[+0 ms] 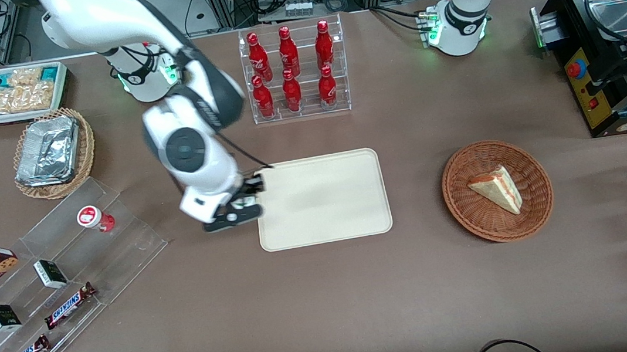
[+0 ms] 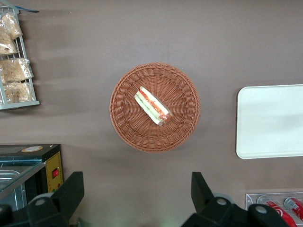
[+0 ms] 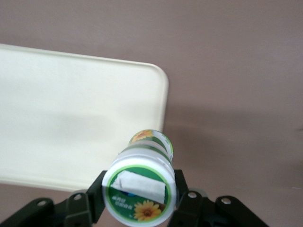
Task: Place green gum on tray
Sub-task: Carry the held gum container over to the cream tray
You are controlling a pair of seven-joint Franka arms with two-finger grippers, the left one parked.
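In the right wrist view my gripper (image 3: 140, 189) is shut on the green gum (image 3: 141, 182), a small bottle with a white lid, a green-ringed sunflower label and a green-yellow body. Its fingers (image 3: 97, 196) press on both sides of the lid. The bottle hangs above the brown table just off the rim of the cream tray (image 3: 71, 118), near a rounded corner. In the front view the gripper (image 1: 237, 208) sits beside the tray (image 1: 322, 198) at the edge toward the working arm's end; the gum is hidden under the hand there.
A clear stepped display with a red-labelled gum bottle (image 1: 91, 218), small boxes and Snickers bars (image 1: 68, 305) lies toward the working arm's end. A rack of red bottles (image 1: 293, 72) stands farther from the camera than the tray. A wicker basket with a sandwich (image 1: 497, 190) lies toward the parked arm's end.
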